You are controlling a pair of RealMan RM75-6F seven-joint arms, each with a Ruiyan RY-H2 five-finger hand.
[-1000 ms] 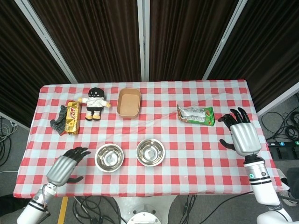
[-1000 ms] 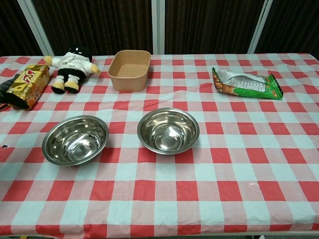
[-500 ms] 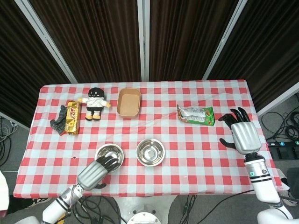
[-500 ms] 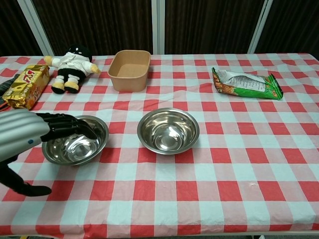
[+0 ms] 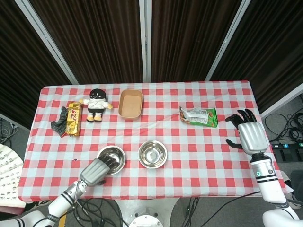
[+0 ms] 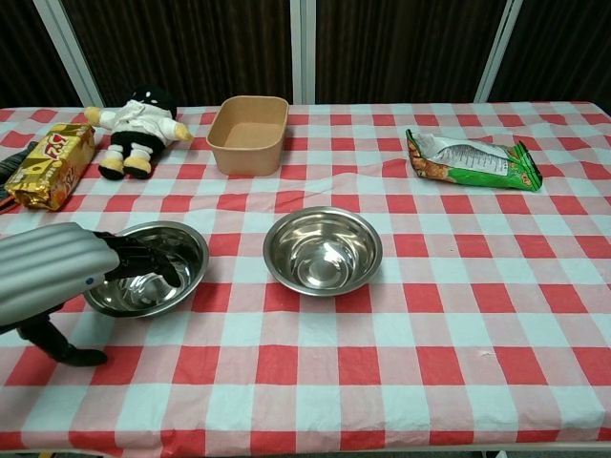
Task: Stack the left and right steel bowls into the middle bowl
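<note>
Two steel bowls stand near the table's front edge. The left bowl (image 5: pixel 115 153) (image 6: pixel 183 250) has my left hand (image 5: pixel 96 170) (image 6: pixel 55 273) at its near-left rim. That hand's fingers (image 6: pixel 143 258) reach over the rim into the bowl, while its thumb lies apart on the cloth below. The bowl rests flat on the table. The middle bowl (image 5: pixel 152 153) (image 6: pixel 323 250) stands empty just to the right. My right hand (image 5: pixel 251 135) hovers off the table's right edge, fingers spread, holding nothing; the chest view does not show it.
A brown paper tray (image 5: pixel 130 103) (image 6: pixel 251 134) and a plush doll (image 5: pixel 96 104) (image 6: pixel 136 119) lie at the back. A yellow snack pack (image 5: pixel 73 118) (image 6: pixel 48 162) is far left and a green snack bag (image 5: pixel 198 116) (image 6: pixel 473 157) right.
My left hand came in from the table's front-left corner to the left bowl and dipped its fingers inside. The right hand drifted slightly to the right.
</note>
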